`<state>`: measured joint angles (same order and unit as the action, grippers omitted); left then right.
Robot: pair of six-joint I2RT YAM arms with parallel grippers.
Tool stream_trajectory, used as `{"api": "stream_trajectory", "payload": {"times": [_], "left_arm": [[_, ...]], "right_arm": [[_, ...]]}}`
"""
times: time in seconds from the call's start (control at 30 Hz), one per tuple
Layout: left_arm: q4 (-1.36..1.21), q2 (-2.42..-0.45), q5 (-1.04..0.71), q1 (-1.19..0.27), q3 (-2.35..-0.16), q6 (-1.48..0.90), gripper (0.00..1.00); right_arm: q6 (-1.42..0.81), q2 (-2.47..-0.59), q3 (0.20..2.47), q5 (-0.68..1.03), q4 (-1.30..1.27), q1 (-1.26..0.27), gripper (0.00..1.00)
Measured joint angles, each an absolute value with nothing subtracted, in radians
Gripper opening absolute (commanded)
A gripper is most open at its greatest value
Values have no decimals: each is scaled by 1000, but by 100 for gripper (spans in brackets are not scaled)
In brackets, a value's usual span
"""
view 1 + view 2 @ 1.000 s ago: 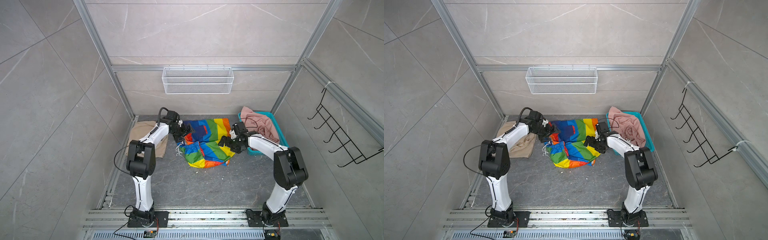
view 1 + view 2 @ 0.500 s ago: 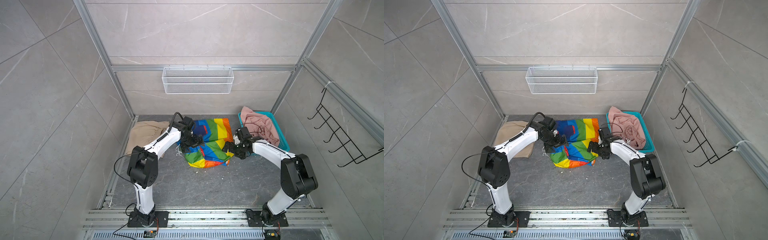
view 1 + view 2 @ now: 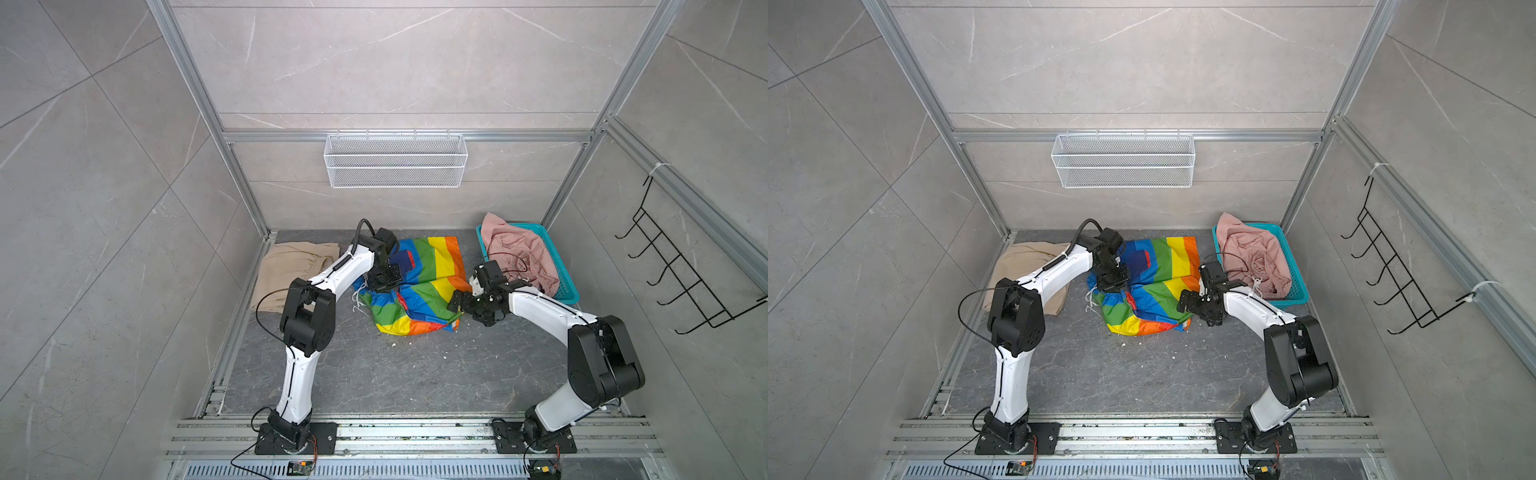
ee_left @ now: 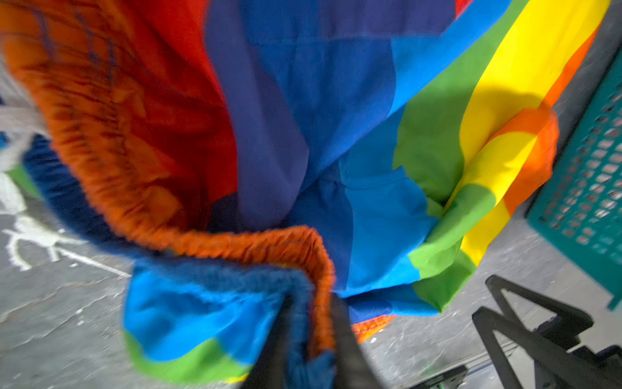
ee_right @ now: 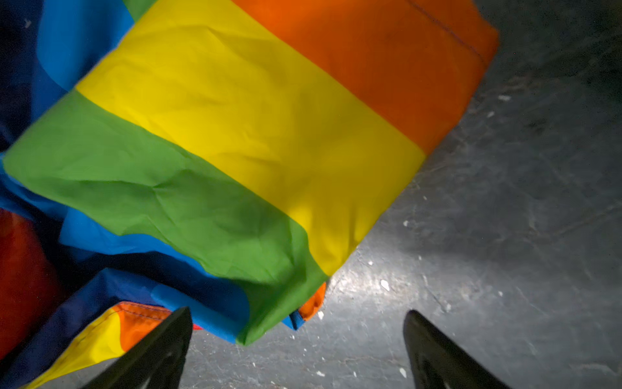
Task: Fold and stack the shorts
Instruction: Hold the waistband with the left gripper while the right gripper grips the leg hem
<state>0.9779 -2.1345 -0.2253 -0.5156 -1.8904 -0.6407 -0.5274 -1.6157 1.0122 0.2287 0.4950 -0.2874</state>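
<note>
The rainbow-striped shorts (image 3: 428, 278) (image 3: 1158, 286) lie crumpled at the middle of the floor. My left gripper (image 3: 384, 280) (image 3: 1111, 280) is shut on their gathered orange and blue waistband (image 4: 296, 249), which the left wrist view shows pinched between the fingers (image 4: 309, 303). My right gripper (image 3: 459, 305) (image 3: 1187, 305) stands open at the shorts' right edge. In the right wrist view (image 5: 298, 323) a fabric corner (image 5: 249, 323) lies just ahead of the jaws. The beige shorts (image 3: 286, 266) (image 3: 1025, 266) lie flat at the left. The pink shorts (image 3: 519, 253) (image 3: 1254, 257) sit heaped in the basket.
A teal perforated basket (image 3: 563, 282) (image 3: 1298, 286) (image 4: 589, 188) stands at the back right, close to my right arm. A white wire shelf (image 3: 395, 160) hangs on the back wall. A black hook rack (image 3: 681, 282) is on the right wall. Grey floor (image 3: 395, 370) lies in front.
My left gripper moved right onto the rainbow shorts and shut on the waistband, bunching the cloth. My right gripper slid back toward its base along the shorts' right edge and stayed open.
</note>
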Motion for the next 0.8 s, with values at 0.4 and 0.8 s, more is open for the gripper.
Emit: {"api": "stream_trajectory", "payload": {"times": [0.4,0.8], "left_arm": [[1077,-1865,-129,-351,-1806,-575,0],[1065,-1748,-144,-322,-1795,-583,0]], "right_arm": [[-625,-1600,881,319,367,-288,98],[-741,-1657,875,382,226,-287,90]]}}
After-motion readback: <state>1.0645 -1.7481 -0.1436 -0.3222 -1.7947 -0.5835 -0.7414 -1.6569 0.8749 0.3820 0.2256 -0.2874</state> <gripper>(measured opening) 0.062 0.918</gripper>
